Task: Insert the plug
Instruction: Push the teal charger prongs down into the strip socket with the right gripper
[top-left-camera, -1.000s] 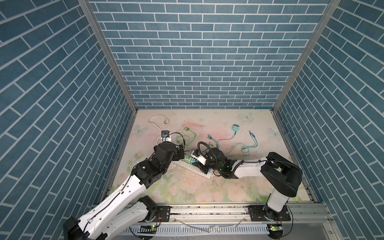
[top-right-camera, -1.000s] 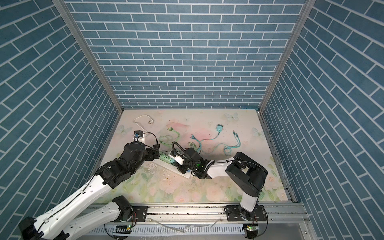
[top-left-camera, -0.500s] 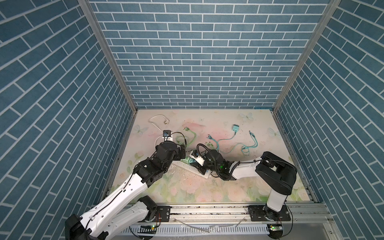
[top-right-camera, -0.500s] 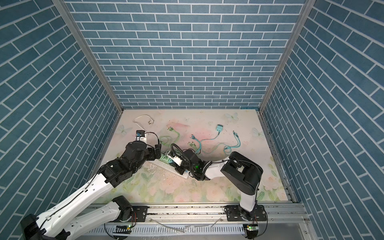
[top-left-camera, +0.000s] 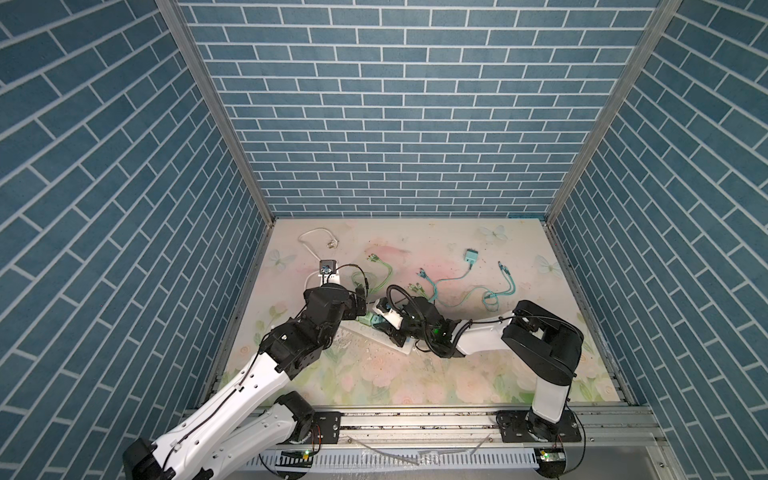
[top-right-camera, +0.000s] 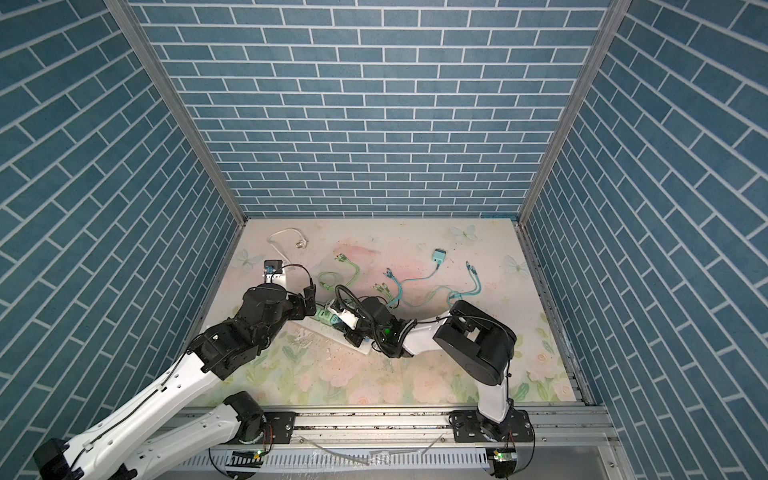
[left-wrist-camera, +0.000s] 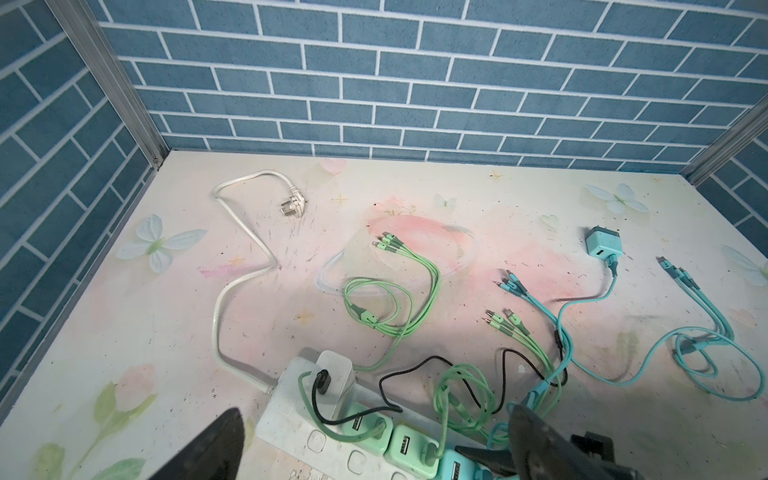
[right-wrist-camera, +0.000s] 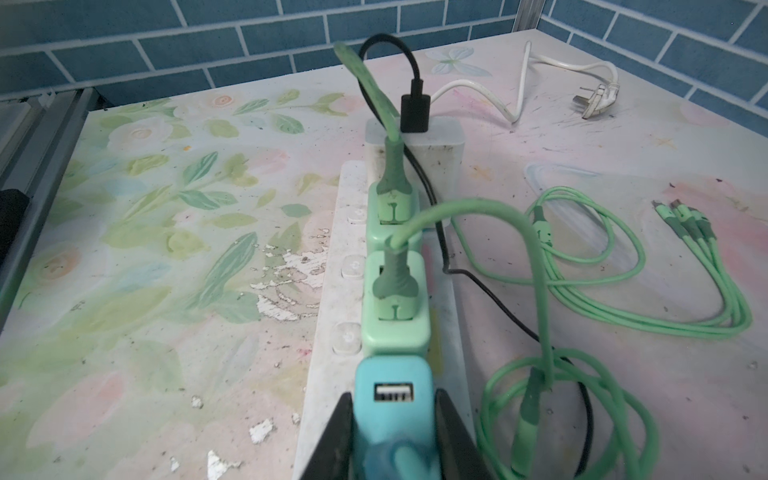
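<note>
Plug (right-wrist-camera: 390, 395) pinched in right jaws on strip (right-wrist-camera: 328, 299), tight against green charger (right-wrist-camera: 395, 332).

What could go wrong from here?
The blue charger, clamped in the right gripper, sits close beside a green charger: it may jam or go in crooked. The left gripper is open, not holding the power strip, which may slide. The green cable loops nearby and could snag.

Overhead stereo pair, two wrist close-ups
</note>
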